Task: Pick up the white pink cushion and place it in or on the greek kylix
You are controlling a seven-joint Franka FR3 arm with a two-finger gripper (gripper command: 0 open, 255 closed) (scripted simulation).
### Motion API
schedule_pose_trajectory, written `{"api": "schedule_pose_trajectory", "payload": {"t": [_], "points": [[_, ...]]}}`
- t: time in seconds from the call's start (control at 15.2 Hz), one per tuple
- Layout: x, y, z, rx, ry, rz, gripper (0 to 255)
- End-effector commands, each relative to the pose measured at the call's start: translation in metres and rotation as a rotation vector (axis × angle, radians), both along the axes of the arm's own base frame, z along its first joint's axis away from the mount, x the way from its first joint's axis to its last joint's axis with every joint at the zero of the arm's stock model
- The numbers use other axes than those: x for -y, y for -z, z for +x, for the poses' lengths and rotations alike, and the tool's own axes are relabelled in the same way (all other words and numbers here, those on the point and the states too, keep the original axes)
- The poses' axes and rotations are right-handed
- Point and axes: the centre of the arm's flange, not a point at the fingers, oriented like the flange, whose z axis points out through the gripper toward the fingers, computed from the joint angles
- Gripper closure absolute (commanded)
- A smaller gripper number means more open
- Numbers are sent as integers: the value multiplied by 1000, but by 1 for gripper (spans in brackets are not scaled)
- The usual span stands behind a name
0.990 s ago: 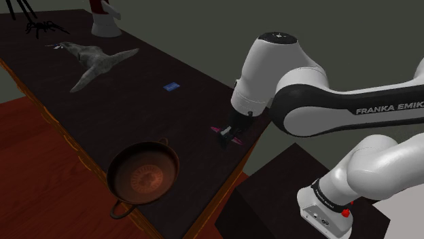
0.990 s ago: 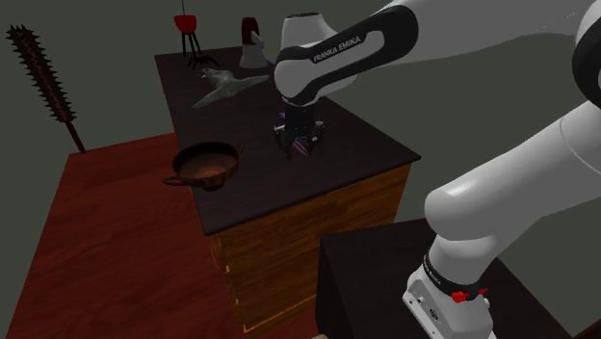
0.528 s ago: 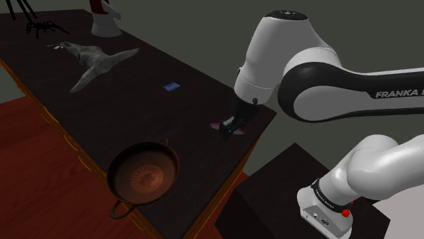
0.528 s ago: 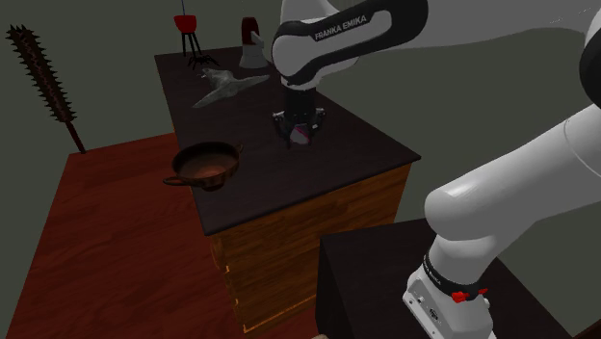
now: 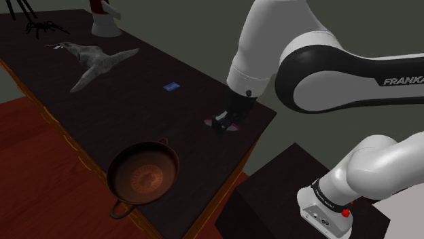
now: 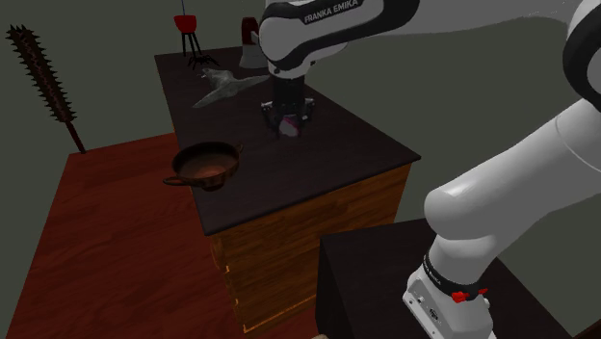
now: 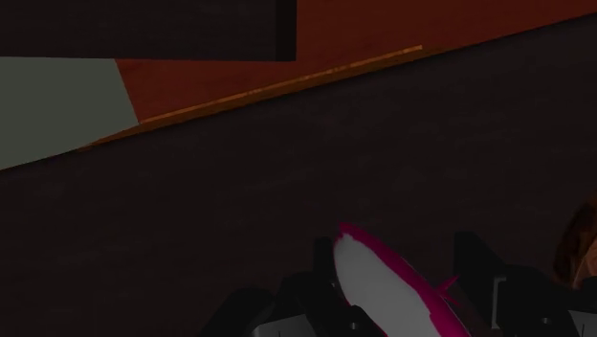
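The white cushion with pink edging [image 7: 383,282] is clasped between my two black fingers [image 7: 478,263], tilted on edge. In the shoulder view my gripper [image 5: 224,124] hangs just above the dark table near its right corner, with pink bits of the cushion [image 5: 233,129] showing beside it. The second exterior view has the cushion [image 6: 290,128] in the gripper [image 6: 286,123] above the tabletop. The kylix [image 5: 117,163], a brown two-handled shallow bowl, stands upright near the table's front edge, to the shoulder view's lower left of the gripper. It also appears as the kylix [image 6: 205,162].
On the dark table [image 5: 102,115] lie a grey bird figure [image 5: 95,61], a small blue item [image 5: 171,86], a black spider-like object [image 5: 44,27] and a white-based vase [image 5: 105,24]. A spiked club [image 6: 43,82] leans by the wall. My stand [image 5: 285,197] sits close to the table corner.
The arm has risen and carried the cushion off the table, shifting slightly toward the shoulder view's left. The kylix has not moved.
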Motion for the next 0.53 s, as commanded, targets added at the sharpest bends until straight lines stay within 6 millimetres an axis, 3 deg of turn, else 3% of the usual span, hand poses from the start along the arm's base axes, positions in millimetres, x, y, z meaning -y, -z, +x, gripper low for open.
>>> {"api": "schedule_pose_trajectory", "payload": {"t": [0.0, 0.46], "points": [[-25, 0, 4, 0, 1, 1, 255], [-116, 3, 22, 0, 1, 1, 255]]}}
